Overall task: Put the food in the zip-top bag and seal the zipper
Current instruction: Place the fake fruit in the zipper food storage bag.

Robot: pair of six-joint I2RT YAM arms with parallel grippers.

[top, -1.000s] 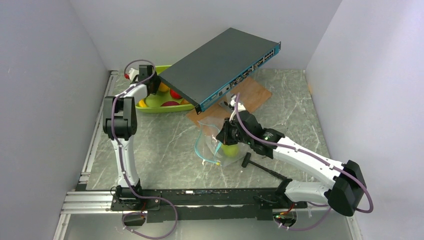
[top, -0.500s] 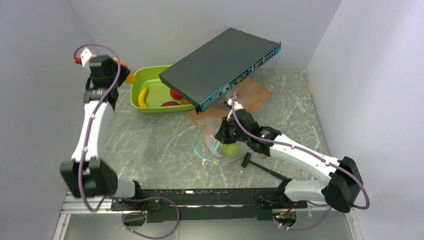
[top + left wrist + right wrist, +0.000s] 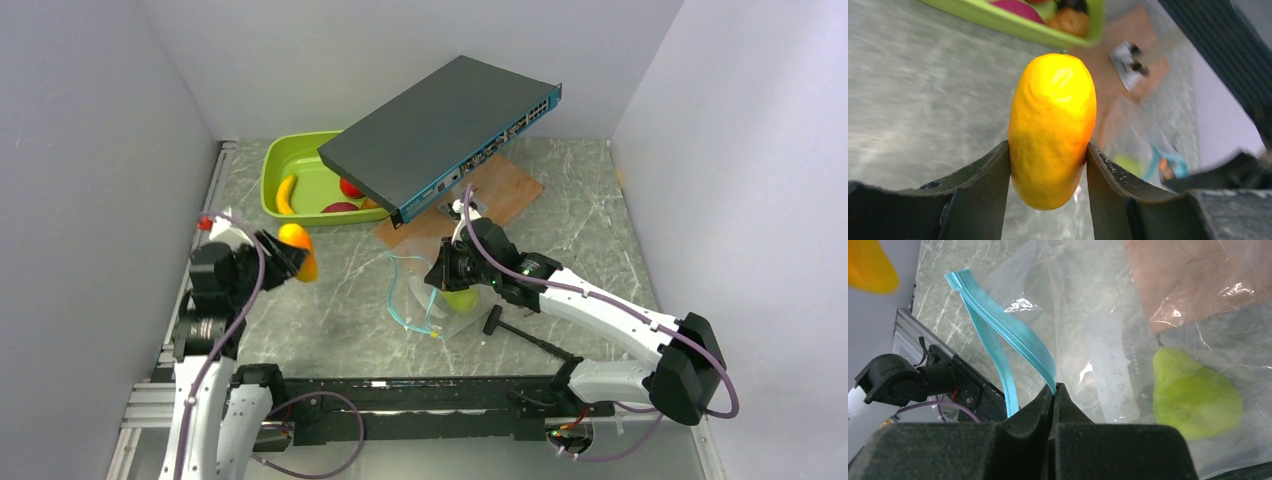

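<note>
one orange fruit [image 3: 1052, 131] in left gripper [image 3: 1048, 147] | one green fruit [image 3: 1193, 400] in zip-top bag [image 3: 1088, 300]

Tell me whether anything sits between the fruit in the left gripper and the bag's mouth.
Nothing visible does. Only bare table lies between the orange fruit in the left gripper and the zip-top bag with its teal zipper. The right gripper pinches the bag's edge.

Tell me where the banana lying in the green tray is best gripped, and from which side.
Probably across its middle, from straight above: the banana lies flat by the tray's left side, slim enough for the jaws, and clear of the overhanging grey box.
</note>
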